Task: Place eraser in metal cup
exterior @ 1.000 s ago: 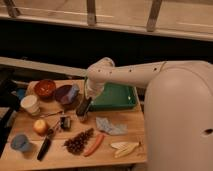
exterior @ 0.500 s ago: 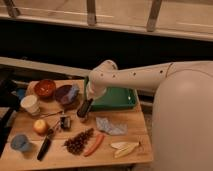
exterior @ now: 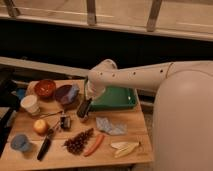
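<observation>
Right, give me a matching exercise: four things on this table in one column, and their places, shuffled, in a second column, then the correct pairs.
Things:
1. gripper
2. green tray
3. carrot
4. white cup

Places:
A. near the table's left edge, in front of the red bowl
B. toward the front edge, right of the pine cone
C. mid-table, at the end of the arm, shut on the eraser
D. back of the table, under the arm

Pairs: 1-C, 2-D, 3-B, 4-A
</observation>
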Motion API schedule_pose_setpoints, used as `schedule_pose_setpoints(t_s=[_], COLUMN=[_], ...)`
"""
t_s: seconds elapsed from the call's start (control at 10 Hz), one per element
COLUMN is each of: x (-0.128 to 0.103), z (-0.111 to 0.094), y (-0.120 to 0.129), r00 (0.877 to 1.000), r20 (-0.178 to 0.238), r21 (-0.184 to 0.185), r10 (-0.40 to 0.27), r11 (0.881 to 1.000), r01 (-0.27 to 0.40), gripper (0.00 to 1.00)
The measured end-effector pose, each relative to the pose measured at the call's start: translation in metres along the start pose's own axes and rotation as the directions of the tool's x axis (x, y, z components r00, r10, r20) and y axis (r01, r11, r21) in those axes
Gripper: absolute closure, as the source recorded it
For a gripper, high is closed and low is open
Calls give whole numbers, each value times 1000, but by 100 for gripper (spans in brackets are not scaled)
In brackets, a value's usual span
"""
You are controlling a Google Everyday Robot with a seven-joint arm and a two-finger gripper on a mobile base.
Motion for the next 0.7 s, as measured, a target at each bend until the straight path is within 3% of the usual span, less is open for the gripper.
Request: schedule_pose_setpoints(t_s=[0.7], x=[8], z=[2], y=[12], r00=[1000], r20=[-7], r21=[-7], r10=[-15], r11=[1000], r01=[15], gripper=[27])
